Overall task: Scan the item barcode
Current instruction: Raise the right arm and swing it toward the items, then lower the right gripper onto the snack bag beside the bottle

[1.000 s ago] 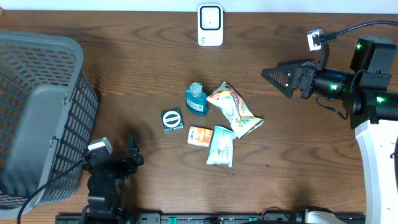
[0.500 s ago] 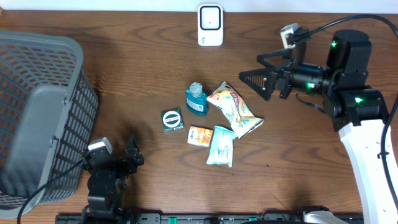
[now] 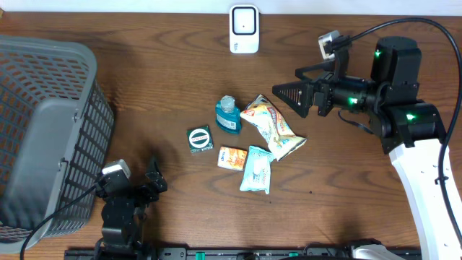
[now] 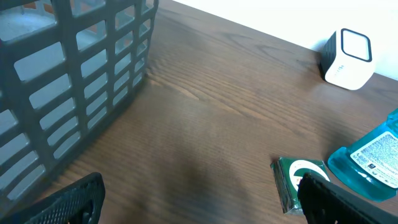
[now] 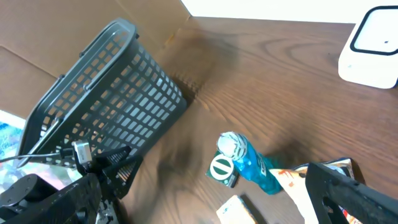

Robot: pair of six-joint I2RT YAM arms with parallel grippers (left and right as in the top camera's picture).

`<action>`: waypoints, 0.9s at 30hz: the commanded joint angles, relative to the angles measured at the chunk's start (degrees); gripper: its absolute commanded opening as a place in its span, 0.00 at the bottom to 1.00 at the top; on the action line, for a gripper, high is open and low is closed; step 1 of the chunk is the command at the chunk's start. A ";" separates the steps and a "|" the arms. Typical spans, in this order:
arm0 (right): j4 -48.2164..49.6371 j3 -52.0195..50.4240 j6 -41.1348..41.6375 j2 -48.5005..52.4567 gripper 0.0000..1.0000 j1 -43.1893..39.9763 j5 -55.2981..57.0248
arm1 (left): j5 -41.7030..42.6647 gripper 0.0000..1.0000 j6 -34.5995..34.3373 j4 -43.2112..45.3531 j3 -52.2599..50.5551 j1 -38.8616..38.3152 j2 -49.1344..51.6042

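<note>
Bare table [image 3: 144,79] surrounds the item cluster [image 3: 273,130]; the basket [image 3: 94,133] blocks the left.

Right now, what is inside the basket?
Overhead, the basket shows only its bare grey floor; no item is visible inside. Its left edge is cut off by the frame, so that strip cannot be checked.

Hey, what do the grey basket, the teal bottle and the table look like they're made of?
Basket: likely moulded plastic, matte grey; its walls are a uniform lattice of slots.
Bottle: probably translucent plastic, glossy teal, with a printed label stuck on.
Table: wood or a wood-look laminate, dark brown with a satin sheen; grain lines run across it, but which of the two it is I cannot tell.
</note>
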 commanded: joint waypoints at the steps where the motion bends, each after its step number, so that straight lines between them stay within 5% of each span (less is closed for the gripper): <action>1: -0.90 1.01 0.44 -0.35 0.99 0.48 0.46 | -0.70 0.98 -0.68 -1.22 -0.81 0.31 0.00; 17: -2.69 3.23 1.49 0.09 0.99 5.97 15.76 | -0.70 0.98 -0.68 -1.22 -0.81 0.31 0.04; 27: -12.74 7.91 -5.18 9.01 0.99 12.81 23.69 | -0.70 0.98 -0.68 -1.25 -0.81 0.31 0.04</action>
